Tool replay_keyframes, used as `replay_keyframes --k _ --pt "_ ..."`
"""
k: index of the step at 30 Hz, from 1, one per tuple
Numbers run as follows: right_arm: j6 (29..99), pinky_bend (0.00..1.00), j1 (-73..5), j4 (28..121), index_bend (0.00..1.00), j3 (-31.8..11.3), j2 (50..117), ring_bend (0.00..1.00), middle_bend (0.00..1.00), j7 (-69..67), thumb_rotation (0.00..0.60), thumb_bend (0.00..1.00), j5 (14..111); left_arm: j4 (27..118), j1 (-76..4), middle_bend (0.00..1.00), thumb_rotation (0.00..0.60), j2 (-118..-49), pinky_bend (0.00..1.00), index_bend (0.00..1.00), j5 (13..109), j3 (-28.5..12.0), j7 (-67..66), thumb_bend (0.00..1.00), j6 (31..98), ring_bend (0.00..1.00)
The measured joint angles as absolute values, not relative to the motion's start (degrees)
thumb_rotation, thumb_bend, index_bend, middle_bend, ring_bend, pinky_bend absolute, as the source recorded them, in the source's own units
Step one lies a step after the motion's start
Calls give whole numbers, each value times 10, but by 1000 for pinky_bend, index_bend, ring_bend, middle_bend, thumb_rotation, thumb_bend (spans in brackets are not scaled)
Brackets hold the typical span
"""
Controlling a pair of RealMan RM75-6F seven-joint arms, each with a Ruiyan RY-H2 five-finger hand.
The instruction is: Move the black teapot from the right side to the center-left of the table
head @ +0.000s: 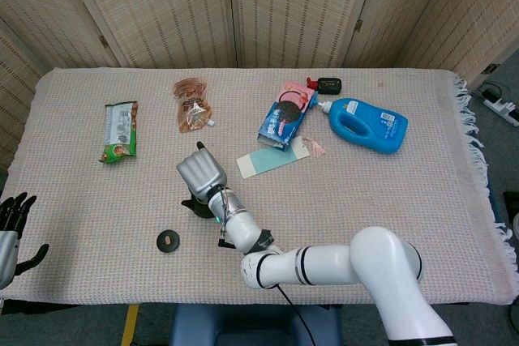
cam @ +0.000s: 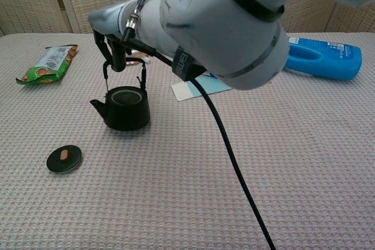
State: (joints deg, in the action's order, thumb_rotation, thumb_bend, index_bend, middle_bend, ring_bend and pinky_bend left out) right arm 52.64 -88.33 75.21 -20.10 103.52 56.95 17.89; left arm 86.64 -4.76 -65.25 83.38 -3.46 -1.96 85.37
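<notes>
Black teapot, black lid — tan spot, blue bottle, green packet, beige woven cloth

Right hand fingers curled downward mid-table, left hand idle, fingers apart

From the head view, the right hand covers the top of the black teapot; its spout and lower body show beneath it. In the chest view the right arm fills the frame's upper middle and hides the blue box and the right end of the light blue card. The blue bottle is partly masked there too. The left hand is cut by the head view's left edge. Print on the green packet is too small to read.
</notes>
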Motion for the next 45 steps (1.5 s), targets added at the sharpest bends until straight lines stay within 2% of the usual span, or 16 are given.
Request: replay_keyframes --k 6,8,15,18,20,22,24,28,38,45 --pt "529 179 -897 732 588 -204 1047 435 515 582 600 531 154 862 -46 0 600 -656 0 52 832 -34 -18 248 853 0" --pt "530 179 -900 729 510 -203 1049 417 495 589 600 532 143 861 -46 0 600 -656 0 52 832 -34 -18 248 853 0" --pt "526 178 -906 717 350 -201 1053 330 384 601 600 531 119 859 -45 0 600 -658 0 52 831 -33 -18 248 852 0" --pt "523 174 -907 709 223 -201 1057 281 289 602 600 532 115 859 -45 0 600 -659 0 52 830 -33 -19 248 851 0" --pt "520 170 -908 703 73 -201 1060 237 197 601 600 531 114 858 -45 0 600 -659 0 52 830 -33 -19 248 851 0" --pt "518 165 -908 696 9 -202 1063 199 126 596 600 531 118 858 -45 0 600 -659 0 52 829 -33 -20 248 851 0" --pt "515 160 -908 692 0 -204 1065 163 73 589 600 523 123 858 -44 0 600 -659 0 52 829 -33 -20 248 852 0" --pt "510 153 -906 683 0 -207 1070 114 26 572 600 428 147 857 -44 0 600 -659 0 52 828 -34 -19 248 852 0" --pt "497 152 -901 674 0 -205 1083 105 26 536 600 314 200 852 -45 0 600 -661 0 52 827 -34 -17 248 849 0" --pt "487 149 -897 675 0 -208 1087 107 33 508 600 143 232 856 -47 0 600 -660 0 52 831 -35 -21 248 851 2"
